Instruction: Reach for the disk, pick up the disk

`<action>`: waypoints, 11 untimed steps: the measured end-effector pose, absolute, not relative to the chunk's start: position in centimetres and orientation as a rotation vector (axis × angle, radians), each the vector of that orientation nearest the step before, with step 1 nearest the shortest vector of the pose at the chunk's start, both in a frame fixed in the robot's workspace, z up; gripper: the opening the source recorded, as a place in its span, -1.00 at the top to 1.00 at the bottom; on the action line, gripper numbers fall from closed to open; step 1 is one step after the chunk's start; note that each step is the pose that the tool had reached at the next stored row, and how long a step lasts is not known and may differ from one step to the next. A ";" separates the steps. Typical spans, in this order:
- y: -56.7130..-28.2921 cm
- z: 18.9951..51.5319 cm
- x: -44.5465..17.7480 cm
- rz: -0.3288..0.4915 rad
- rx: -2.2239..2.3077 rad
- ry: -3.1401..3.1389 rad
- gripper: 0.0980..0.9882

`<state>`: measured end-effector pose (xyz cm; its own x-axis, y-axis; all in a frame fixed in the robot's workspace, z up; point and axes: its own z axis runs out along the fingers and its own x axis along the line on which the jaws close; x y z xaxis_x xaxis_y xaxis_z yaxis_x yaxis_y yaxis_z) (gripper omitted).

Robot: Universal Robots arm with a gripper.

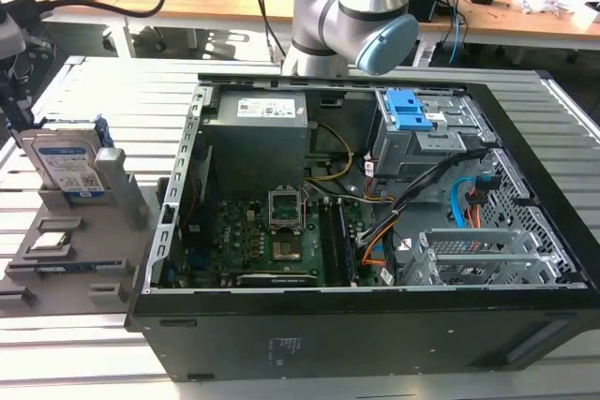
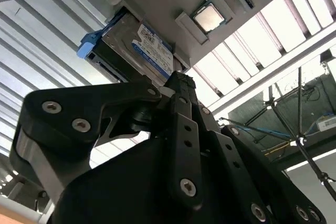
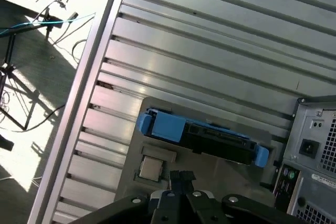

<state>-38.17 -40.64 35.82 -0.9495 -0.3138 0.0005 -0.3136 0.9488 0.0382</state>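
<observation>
In the exterior view the disk (image 1: 67, 164) is standing on edge at the holder's (image 1: 98, 264) far edge, leaving its top free for gripping; in the second wrist view the claw (image 2: 176, 81), clenched and empty, is aiming at it; in the first wrist view it is hovering apart from it.

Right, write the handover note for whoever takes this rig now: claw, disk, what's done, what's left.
Claw: holds nothing; in both wrist views it hangs close to the disk, apart from it.
Disk: stands on edge in the grey holder on the slatted table, to the exterior view's left of the open computer case; a small square chip lies in the holder beside it.
Done: the reach is nearly made.
Left: grip and lift; the disk is not yet picked up.
</observation>
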 end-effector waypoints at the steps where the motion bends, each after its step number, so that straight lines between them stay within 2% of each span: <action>1: -40.6 35.8 -38.2 -0.059 0.512 -3.092 0.98; 11: -40.6 35.8 -38.2 -0.058 0.666 -3.061 0.98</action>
